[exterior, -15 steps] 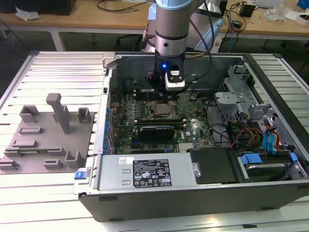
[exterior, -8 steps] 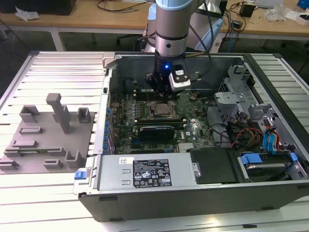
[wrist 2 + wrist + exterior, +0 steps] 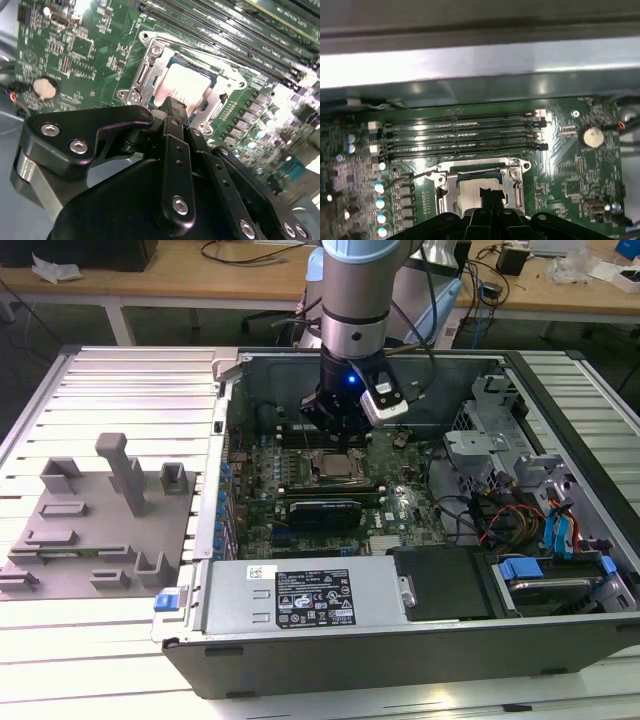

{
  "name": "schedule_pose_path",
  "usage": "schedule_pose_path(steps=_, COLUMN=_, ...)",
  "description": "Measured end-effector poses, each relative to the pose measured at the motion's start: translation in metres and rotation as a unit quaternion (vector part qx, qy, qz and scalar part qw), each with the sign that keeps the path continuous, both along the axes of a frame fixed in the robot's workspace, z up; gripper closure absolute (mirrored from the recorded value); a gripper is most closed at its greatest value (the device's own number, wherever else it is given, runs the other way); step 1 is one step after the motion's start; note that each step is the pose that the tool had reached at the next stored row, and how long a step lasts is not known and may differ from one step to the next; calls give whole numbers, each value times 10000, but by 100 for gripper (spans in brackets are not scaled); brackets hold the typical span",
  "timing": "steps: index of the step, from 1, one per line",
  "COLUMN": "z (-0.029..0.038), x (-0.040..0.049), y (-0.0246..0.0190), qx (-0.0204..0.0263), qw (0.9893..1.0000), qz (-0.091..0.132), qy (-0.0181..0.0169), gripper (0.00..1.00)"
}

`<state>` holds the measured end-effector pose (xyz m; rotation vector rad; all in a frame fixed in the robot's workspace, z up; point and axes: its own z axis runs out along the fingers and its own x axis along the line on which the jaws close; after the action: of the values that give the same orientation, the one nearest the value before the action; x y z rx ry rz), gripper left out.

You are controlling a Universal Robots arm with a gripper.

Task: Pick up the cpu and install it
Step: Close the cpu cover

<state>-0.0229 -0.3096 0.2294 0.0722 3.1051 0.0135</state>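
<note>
From my end the black gripper (image 3: 173, 104) has its fingers pinched together, hanging just above the silvery-white square cpu (image 3: 186, 82), which sits flat in the metal-framed socket (image 3: 144, 75) on the green motherboard (image 3: 85, 50).

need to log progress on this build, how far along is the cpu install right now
Done, by the look of it: the small flat square silvery-topped cpu lies flat inside the metal socket frame on the green motherboard. In hand: nothing; the black gripper is shut, its tips over the chip. Left: I cannot tell whether the cpu is fully seated or the frame latched.
</note>
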Motion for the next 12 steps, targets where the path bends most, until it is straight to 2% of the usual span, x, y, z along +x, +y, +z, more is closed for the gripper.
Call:
schedule_pose_path(steps=2, z=0, x=0, y=0, qx=-21, qw=9999, qz=162, qy=10, gripper=89)
schedule_pose_path(steps=3, z=0, x=0, y=0, qx=-47, qw=9998, qz=201, qy=26, gripper=89)
schedule_pose_path(steps=5, z=-1, x=0, y=0, qx=-128, qw=9996, qz=246, qy=77, gripper=89)
schedule_pose_path(steps=7, z=-1, x=0, y=0, qx=-186, qw=9994, qz=273, qy=124, gripper=89)
schedule_pose_path(steps=12, z=-9, x=-5, y=0, qx=-199, qw=9991, qz=353, qy=133, gripper=89)
